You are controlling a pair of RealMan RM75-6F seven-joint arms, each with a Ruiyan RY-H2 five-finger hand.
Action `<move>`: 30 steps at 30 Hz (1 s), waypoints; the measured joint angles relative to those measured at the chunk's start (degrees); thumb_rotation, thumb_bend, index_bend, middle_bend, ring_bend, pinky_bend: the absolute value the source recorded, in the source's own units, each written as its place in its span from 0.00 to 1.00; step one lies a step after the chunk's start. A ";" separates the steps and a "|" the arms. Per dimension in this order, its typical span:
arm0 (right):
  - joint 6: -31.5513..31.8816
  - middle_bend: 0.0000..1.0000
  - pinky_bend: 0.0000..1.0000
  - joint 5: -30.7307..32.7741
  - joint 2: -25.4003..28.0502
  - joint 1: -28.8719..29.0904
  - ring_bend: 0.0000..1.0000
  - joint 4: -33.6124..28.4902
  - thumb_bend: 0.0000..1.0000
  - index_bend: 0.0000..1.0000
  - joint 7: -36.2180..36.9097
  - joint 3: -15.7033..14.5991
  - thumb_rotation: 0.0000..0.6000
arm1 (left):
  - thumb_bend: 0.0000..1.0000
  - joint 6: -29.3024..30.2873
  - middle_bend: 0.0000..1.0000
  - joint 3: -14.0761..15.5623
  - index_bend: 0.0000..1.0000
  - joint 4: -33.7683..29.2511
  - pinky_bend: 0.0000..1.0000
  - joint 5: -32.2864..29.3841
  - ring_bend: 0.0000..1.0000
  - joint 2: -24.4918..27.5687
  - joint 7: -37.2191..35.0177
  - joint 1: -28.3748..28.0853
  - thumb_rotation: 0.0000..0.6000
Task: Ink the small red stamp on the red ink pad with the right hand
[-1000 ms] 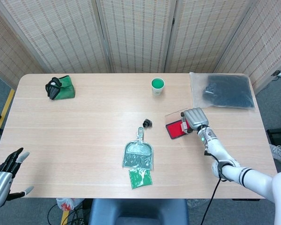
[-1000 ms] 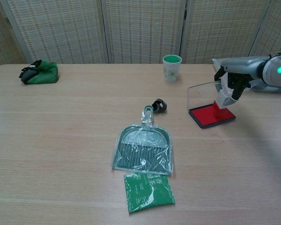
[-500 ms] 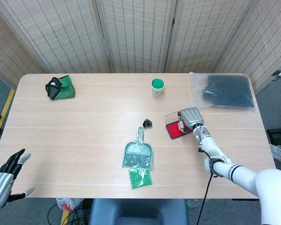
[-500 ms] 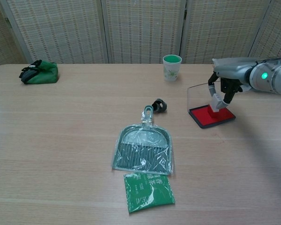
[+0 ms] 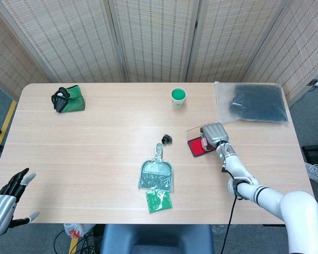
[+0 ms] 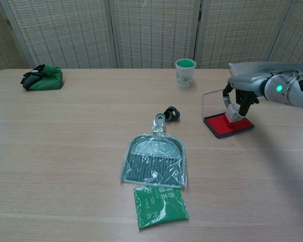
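The red ink pad (image 6: 227,125) (image 5: 195,147) lies open on the table, its clear lid (image 6: 212,104) standing up behind it. My right hand (image 6: 241,91) (image 5: 214,134) holds the small stamp (image 6: 233,114) by its pale body, and the stamp's base rests on the pad's red surface. In the head view the hand hides most of the stamp. My left hand (image 5: 2,203) hangs off the table's near left corner, fingers spread and holding nothing.
A green-lined cup (image 6: 185,72) stands behind the pad. A small black cap (image 6: 171,113), a bagged green dustpan (image 6: 154,160) and a green packet (image 6: 159,205) lie mid-table. A green pouch (image 6: 42,77) sits far left, a black bag (image 5: 257,103) far right.
My right hand has moved left and down, bringing the stamp from above the pad's right edge onto its red surface. The left hand has barely shifted.
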 measured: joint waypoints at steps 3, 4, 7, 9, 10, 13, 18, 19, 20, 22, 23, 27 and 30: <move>-0.08 1.00 0.69 -0.24 -0.10 0.02 0.78 0.07 0.28 0.90 0.21 0.01 1.00 | 0.18 0.09 0.00 -0.01 0.08 0.01 0.26 -0.01 0.00 -0.04 0.09 0.04 1.00; 0.09 1.00 0.69 -0.36 0.04 -0.03 0.78 -0.20 0.28 0.90 0.30 0.05 1.00 | 0.18 0.17 0.00 -0.02 0.08 0.00 0.26 -0.01 0.00 -0.04 0.09 0.07 1.00; 1.09 1.00 0.69 -0.87 1.04 -0.29 0.78 -2.01 0.28 0.90 0.44 0.21 1.00 | 0.18 0.43 0.00 -0.03 0.08 0.05 0.26 0.05 0.00 -0.09 0.18 0.18 1.00; 2.15 1.00 0.69 -1.24 2.16 -0.53 0.78 -3.97 0.28 0.90 0.34 0.29 1.00 | 0.18 0.31 0.00 -0.04 0.08 0.09 0.26 0.00 0.00 -0.19 0.42 0.16 1.00; 2.97 1.00 0.69 -1.46 3.10 -0.73 0.78 -5.65 0.28 0.90 0.15 0.34 1.00 | 0.18 0.19 0.00 -0.05 0.08 0.09 0.26 -0.07 0.00 -0.25 0.56 0.13 1.00; 5.21 1.00 0.69 -1.83 5.95 -1.31 0.78 -10.90 0.29 0.90 -0.70 0.40 1.00 | 0.18 -0.38 0.00 -0.10 0.08 0.02 0.26 -0.38 0.00 -0.54 1.24 -0.05 1.00; 8.82 1.00 0.69 -2.01 10.82 -2.47 0.78 -20.56 0.29 0.90 -2.37 0.30 1.00 | 0.18 -1.29 0.00 -0.20 0.08 -0.16 0.26 -1.05 0.00 -1.09 2.56 -0.32 1.00; 9.50 1.00 0.69 -2.00 11.93 -2.77 0.78 -22.71 0.29 0.90 -2.76 0.17 1.00 | 0.18 -1.39 0.00 -0.22 0.08 -0.19 0.26 -1.15 0.00 -1.15 2.69 -0.35 1.00; 9.89 1.00 0.69 -2.01 12.68 -2.98 0.78 -24.15 0.29 0.90 -3.01 0.03 1.00 | 0.17 -1.47 0.00 -0.24 0.08 -0.22 0.26 -1.22 0.00 -1.19 2.79 -0.39 1.00; 10.42 1.00 0.69 -2.34 14.07 -3.54 0.78 -26.76 0.29 0.90 -3.07 -0.35 1.00 | 0.18 -1.49 0.00 -0.25 0.08 -0.23 0.26 -1.27 0.00 -1.23 2.87 -0.41 1.00; 10.53 1.00 0.69 -2.72 14.40 -3.76 0.78 -27.39 0.29 0.90 -2.80 -0.52 1.00 | 0.18 -1.53 0.00 -0.26 0.08 -0.23 0.26 -1.30 0.00 -1.24 2.91 -0.43 1.00; 10.17 0.97 0.69 -4.86 14.05 -4.40 0.77 -27.57 0.29 0.90 -1.34 -1.83 1.00 | 0.18 -1.66 0.00 -0.25 0.08 -0.24 0.26 -1.17 0.00 -1.28 2.97 -0.57 1.00; 9.24 0.95 0.69 -5.59 13.24 -4.66 0.75 -27.06 0.29 0.90 0.04 -2.41 1.00 | 0.18 -1.83 0.00 -0.24 0.08 -0.21 0.26 -1.22 0.00 -1.32 2.93 -0.65 1.00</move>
